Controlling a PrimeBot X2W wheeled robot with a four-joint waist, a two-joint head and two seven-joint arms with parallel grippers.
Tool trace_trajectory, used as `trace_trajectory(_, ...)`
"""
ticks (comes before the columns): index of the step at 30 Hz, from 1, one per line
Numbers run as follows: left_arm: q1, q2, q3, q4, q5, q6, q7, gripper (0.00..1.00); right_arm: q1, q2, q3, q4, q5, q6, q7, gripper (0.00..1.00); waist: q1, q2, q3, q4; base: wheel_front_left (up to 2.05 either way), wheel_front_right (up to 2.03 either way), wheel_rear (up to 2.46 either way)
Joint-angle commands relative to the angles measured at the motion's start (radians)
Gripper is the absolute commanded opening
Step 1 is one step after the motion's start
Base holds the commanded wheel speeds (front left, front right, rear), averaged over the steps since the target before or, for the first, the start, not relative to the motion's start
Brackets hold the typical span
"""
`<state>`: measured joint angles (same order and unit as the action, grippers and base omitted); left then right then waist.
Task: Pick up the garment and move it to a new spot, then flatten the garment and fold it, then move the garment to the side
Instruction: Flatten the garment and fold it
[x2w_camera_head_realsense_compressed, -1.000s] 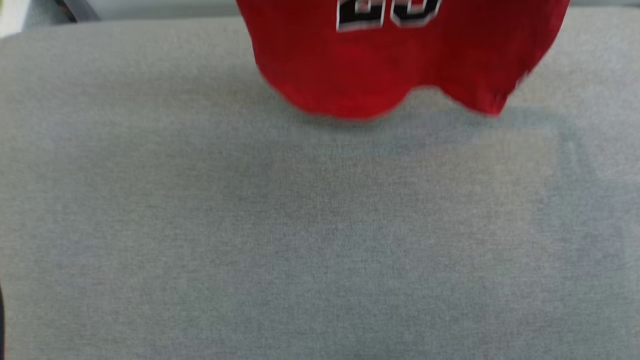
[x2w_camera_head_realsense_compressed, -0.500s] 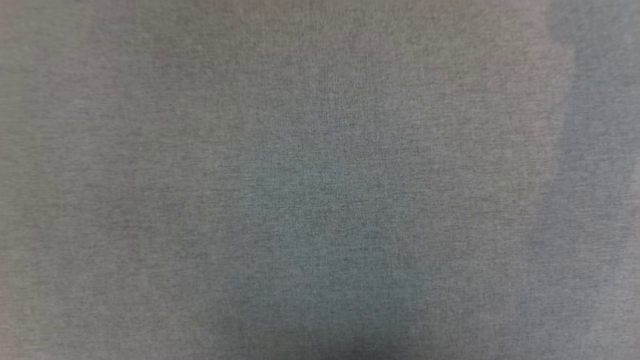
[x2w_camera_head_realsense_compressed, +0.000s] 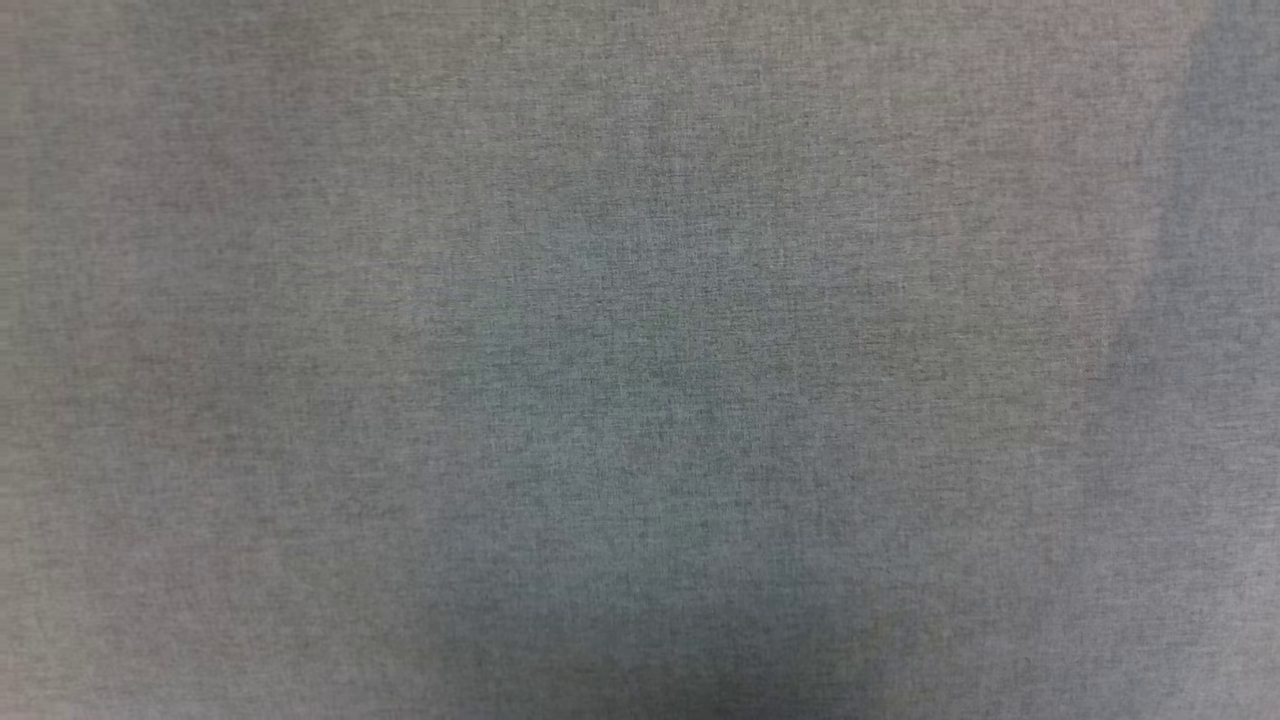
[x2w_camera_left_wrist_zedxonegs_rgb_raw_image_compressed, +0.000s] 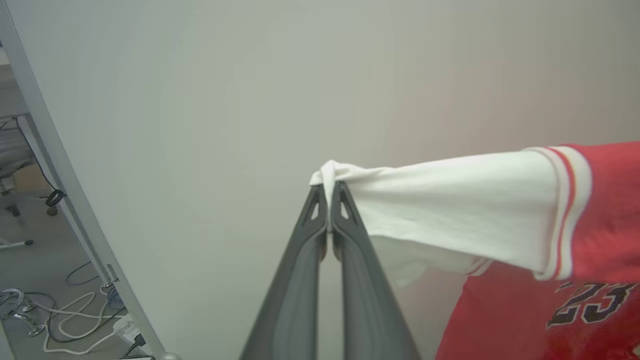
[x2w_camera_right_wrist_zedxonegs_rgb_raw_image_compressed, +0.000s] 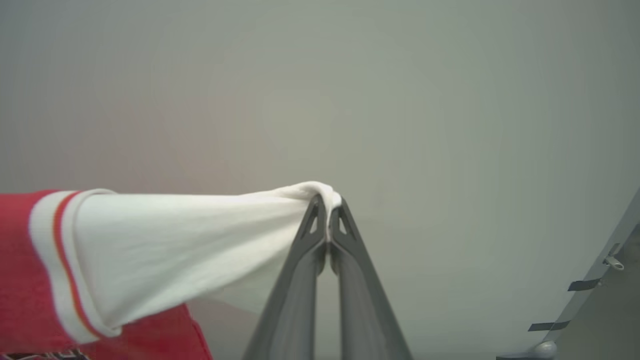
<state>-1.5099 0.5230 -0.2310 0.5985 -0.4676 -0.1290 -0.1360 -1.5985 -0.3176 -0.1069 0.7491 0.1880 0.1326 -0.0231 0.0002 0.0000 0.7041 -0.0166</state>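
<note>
Left wrist view: left gripper (x2w_camera_left_wrist_zedxonegs_rgb_raw_image_compressed: 328, 192) pinches a white sleeve (x2w_camera_left_wrist_zedxonegs_rgb_raw_image_compressed: 450, 210) of the garment (x2w_camera_left_wrist_zedxonegs_rgb_raw_image_compressed: 607, 210), cut off at 3 o'clock; print reads "23". Right gripper (x2w_camera_right_wrist_zedxonegs_rgb_raw_image_compressed: 327, 202) pinches the other sleeve, garment at 9 o'clock.

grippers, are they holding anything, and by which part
The garment: the left gripper pinches the end of one white sleeve, the right gripper the end of the other sleeve.

Garment (x2w_camera_left_wrist_zedxonegs_rgb_raw_image_compressed: 475, 210) soft matt cloth; grey surface (x2w_camera_head_realsense_compressed: 640, 300) woven, matt; left pincer (x2w_camera_left_wrist_zedxonegs_rgb_raw_image_compressed: 328, 195) smooth plastic.
</note>
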Motion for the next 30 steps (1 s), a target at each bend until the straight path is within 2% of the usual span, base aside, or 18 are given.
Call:
trace_trajectory(1, 0.048, -0.004, -0.005, 0.008, -0.014, -0.001, -0.017, 0.00, 0.039, -0.002, 0.007, 0.009, 0.015, -0.002, -0.013, 0.00, -0.0002, 0.0000, -0.019, 0.008, 0.00, 0.00, 0.00)
trace_trajectory(8, 0.310, -0.033, -0.053, 0.022, -0.084, -0.001, -0.069, 0.00, 0.253, -0.030, 0.088, 0.035, 0.079, -0.002, -0.013, 0.00, -0.0002, 0.0000, -0.102, 0.020, 0.00, 0.00, 0.00)
trace_trajectory(14, 0.529, -0.058, -0.101, 0.032, -0.150, -0.002, -0.069, 0.00, 0.453, -0.050, 0.133, 0.010, 0.168, -0.002, 0.029, 0.00, -0.0002, 0.0000, -0.196, 0.028, 0.00, 0.00, 0.00)
trace_trajectory(15, 0.669, -0.060, -0.106, 0.037, -0.191, -0.002, -0.069, 0.00, 0.616, -0.088, 0.184, -0.037, 0.210, -0.002, 0.086, 0.00, -0.0002, 0.0000, -0.275, 0.032, 0.00, 0.00, 0.00)
trace_trajectory(20, 0.765, -0.046, -0.113, 0.035, -0.227, -0.002, -0.038, 0.00, 0.735, -0.133, 0.195, -0.068, 0.233, -0.002, 0.138, 0.00, -0.0002, 0.0000, -0.343, 0.037, 0.00, 0.00, 0.00)
trace_trajectory(25, 0.870, -0.016, -0.189, -0.019, -0.252, -0.002, 0.037, 0.00, 0.853, -0.160, 0.202, -0.091, 0.274, -0.002, 0.219, 0.00, -0.0002, 0.0000, -0.405, 0.041, 0.00, 0.00, 0.00)
trace_trajectory(30, 0.975, -0.004, -0.213, -0.052, -0.306, -0.002, 0.098, 0.00, 0.968, -0.177, 0.199, -0.118, 0.318, -0.002, 0.285, 0.00, -0.0002, 0.0000, -0.462, 0.043, 0.00, 0.00, 0.00)
